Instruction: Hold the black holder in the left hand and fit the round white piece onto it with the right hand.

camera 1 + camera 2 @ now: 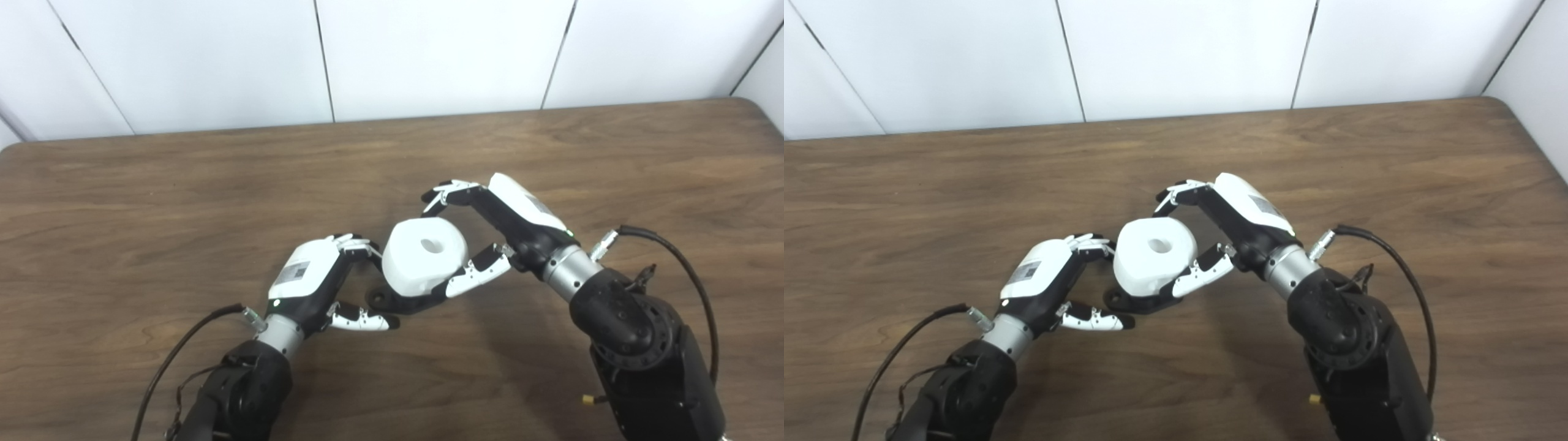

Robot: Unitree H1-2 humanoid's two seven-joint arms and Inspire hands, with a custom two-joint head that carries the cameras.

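Note:
The round white piece (424,254), with a hole in its top, sits on the black holder (384,299), whose base rests on the table. My left hand (321,278) wraps the holder from the left. Its fingers (358,245) curl behind against the white piece's side and its thumb lies along the front of the base. My right hand (490,229) comes in from the right. Its fingers (444,195) reach over the far edge of the white piece and its thumb presses the near right side. Most of the holder is hidden under the white piece.
The brown wooden table (184,202) runs to a white panelled wall (429,55) at the back. Black cables (692,269) trail from both wrists over the table.

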